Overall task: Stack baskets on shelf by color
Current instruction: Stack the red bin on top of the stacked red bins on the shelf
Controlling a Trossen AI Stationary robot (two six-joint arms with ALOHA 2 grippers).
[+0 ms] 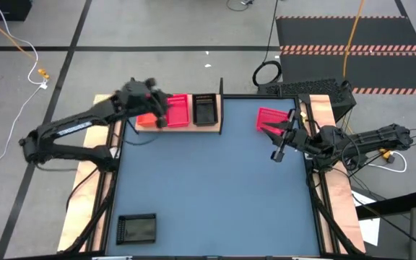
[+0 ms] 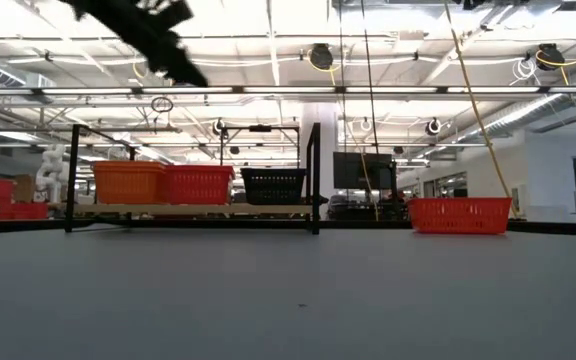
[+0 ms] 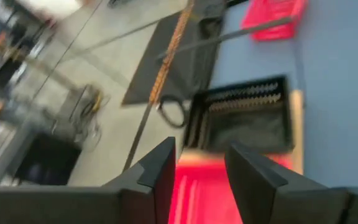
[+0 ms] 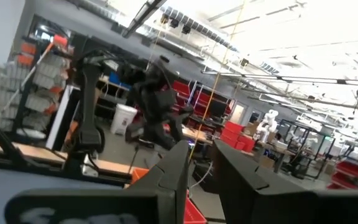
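From above, I see the blue-grey table (image 1: 215, 188) with the wooden shelf (image 1: 180, 127) at its far edge, left of centre. My left arm reaches over the shelf; its gripper (image 1: 159, 114) hangs above the orange-red basket (image 1: 147, 119) and the pink basket (image 1: 178, 110), fingers (image 3: 160, 168) parted narrowly with nothing between them. A black basket (image 1: 205, 110) sits at the shelf's right end, just beside the pink one. My right arm comes in from the table's right side, its gripper (image 1: 280, 144) raised near a lone pink basket (image 1: 271, 118) on the table; its fingers (image 4: 176, 165) stand a little apart, empty. Another black basket (image 1: 136, 228) lies well apart, at the near left corner.
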